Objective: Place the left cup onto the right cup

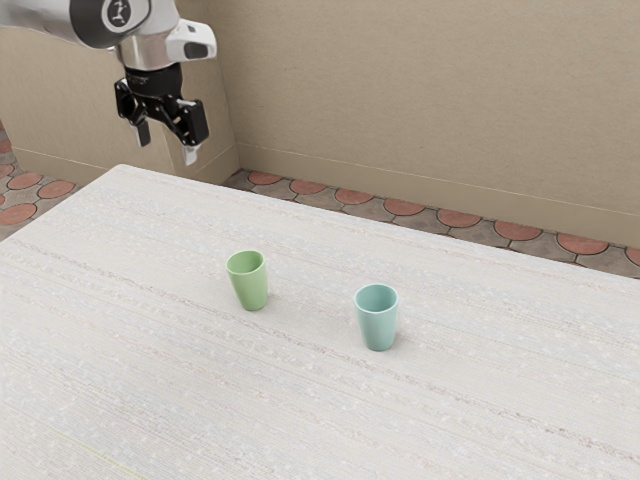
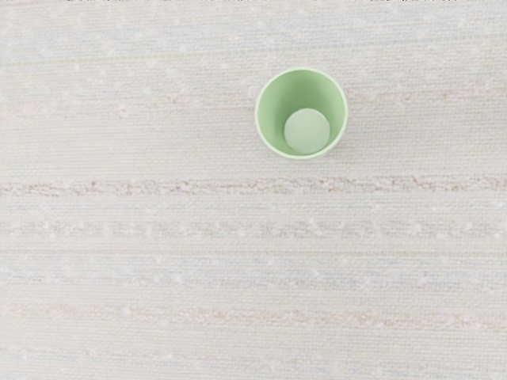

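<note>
The green cup (image 1: 248,279) stands upright on the table (image 1: 120,400), well below the gripper (image 1: 167,148) and off toward the exterior view's right of it, mouth up and with nothing in it. From the hand's own camera the green cup (image 2: 301,113) is seen almost straight down: a round rim with the paler disc of its inner bottom showing, and the pale, streaked tabletop (image 2: 238,277) all around it. The blue cup (image 1: 377,316) is farther from the gripper again, beyond the green one toward the exterior view's right and a little nearer the camera. It is also upright and open at the top, and it stands apart from the green cup with bare table between them. The gripper hangs high above the table's far corner, pointing down, its two black fingers (image 1: 190,152) spread apart with nothing between them and nothing touching them. The arm (image 1: 130,20) comes in from the exterior view's upper left, its grey and white wrist just above the hand. Behind it is a plain beige wall (image 1: 420,90), and beyond the table's far edge runs a floor of reddish, rounded tiles (image 1: 400,208).
</note>
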`<state>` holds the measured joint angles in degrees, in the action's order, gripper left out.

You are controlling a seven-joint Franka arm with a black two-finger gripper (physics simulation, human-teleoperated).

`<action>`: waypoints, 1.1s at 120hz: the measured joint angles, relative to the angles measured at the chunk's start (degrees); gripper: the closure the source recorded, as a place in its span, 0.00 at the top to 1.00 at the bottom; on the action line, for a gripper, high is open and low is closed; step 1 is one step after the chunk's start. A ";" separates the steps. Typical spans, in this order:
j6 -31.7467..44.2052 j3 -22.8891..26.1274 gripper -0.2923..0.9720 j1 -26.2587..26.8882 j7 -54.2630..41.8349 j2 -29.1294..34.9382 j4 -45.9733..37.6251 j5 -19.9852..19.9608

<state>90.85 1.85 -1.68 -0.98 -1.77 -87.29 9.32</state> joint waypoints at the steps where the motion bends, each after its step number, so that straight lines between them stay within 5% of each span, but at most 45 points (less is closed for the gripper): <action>1: 0.03 0.00 0.77 -0.02 -0.02 0.00 0.00 0.00; 132: 14.24 0.55 0.77 -0.03 0.74 -14.15 -0.56 0.16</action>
<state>105.09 2.40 -1.71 -0.24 -15.93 -87.85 9.47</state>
